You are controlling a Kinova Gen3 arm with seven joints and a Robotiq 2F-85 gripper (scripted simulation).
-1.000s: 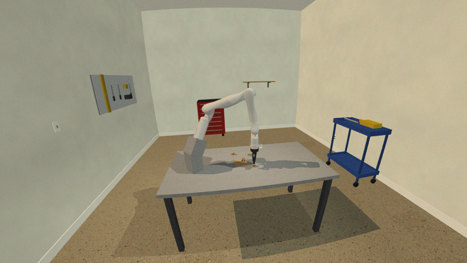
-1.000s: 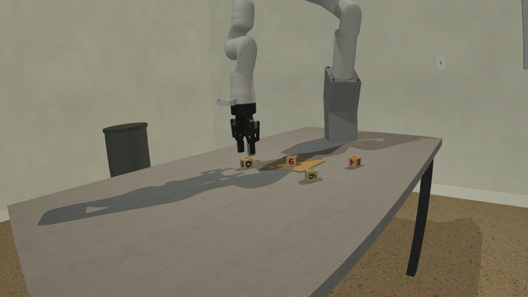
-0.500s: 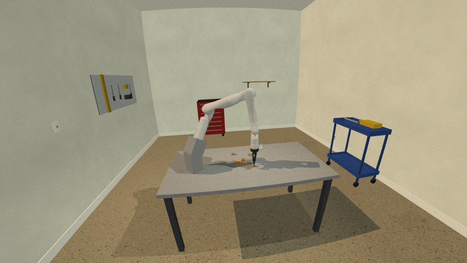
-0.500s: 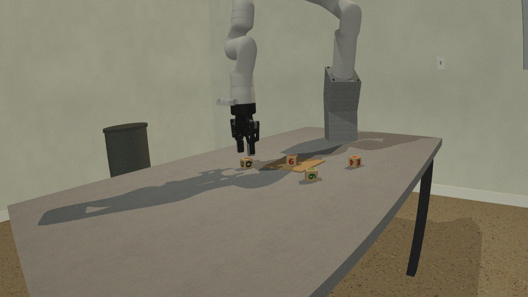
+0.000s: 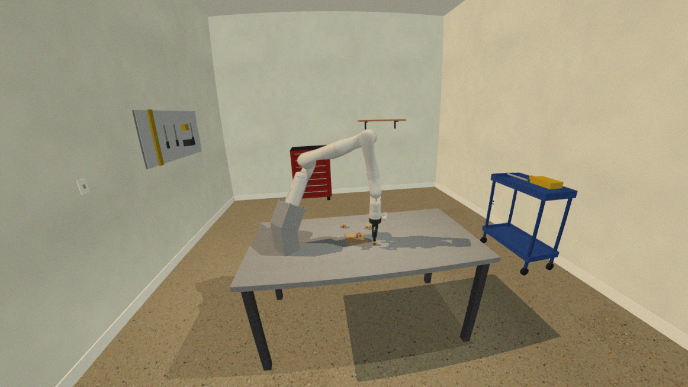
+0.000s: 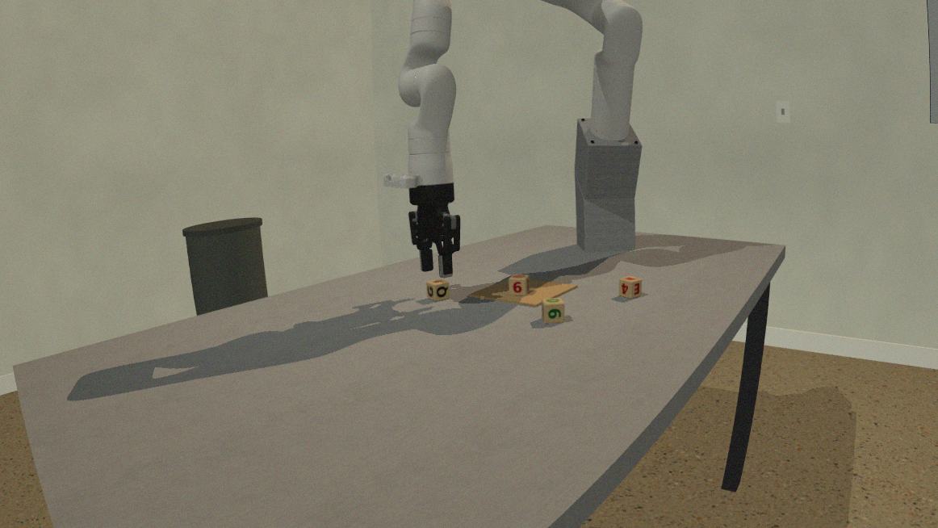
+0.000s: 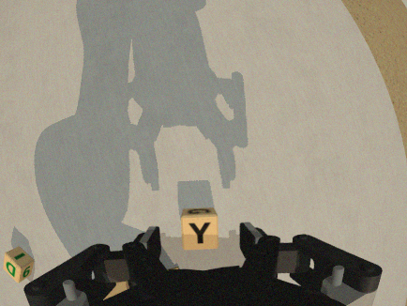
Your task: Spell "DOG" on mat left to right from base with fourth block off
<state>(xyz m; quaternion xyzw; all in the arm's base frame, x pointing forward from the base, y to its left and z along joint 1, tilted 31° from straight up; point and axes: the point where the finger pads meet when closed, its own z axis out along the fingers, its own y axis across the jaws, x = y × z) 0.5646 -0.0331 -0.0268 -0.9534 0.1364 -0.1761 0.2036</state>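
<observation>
- Over the middle part of the worktop (image 5: 423, 259) (image 6: 295, 426) (image 7: 305, 155), my gripper (image 5: 374, 241) (image 6: 436, 271) (image 7: 200, 237) points downward, its fingers spread and gripping nothing.
- Just below my fingertips sits the black-lettered block (image 5: 374, 243) (image 6: 438, 290) (image 7: 200, 232), on the worktop and off the mat; the wrist view shows a Y on its top face.
- Between that block and the short edge by my base (image 5: 285, 238) (image 6: 605, 209) lies the mat (image 5: 350, 235) (image 6: 552, 290) (image 7: 117, 289), flat on the worktop.
- On the mat stands one block (image 5: 359, 235) (image 6: 518, 285) with a red 6 on a side; I cannot tell its top letter.
- Toward the long edge on my left, off the mat, the green-lettered block (image 5: 368, 226) (image 6: 552, 311) (image 7: 19, 264) shows a D and a 6.
- Nearer that left edge, and closer to the base corner, rests the block with a red 4 and E (image 5: 343, 225) (image 6: 630, 287), also off the mat.
- No three-block word stands on the mat.

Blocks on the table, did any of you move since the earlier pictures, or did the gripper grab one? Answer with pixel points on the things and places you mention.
Nothing visibly moved. The open gripper (image 5: 374, 239) (image 6: 436, 272) (image 7: 200, 237) has no block in its grip; the Y block (image 5: 374, 243) (image 6: 438, 290) (image 7: 200, 231) sits below it. The other blocks and the mat (image 5: 354, 241) (image 6: 554, 290) (image 7: 117, 289) look just as they were.
</observation>
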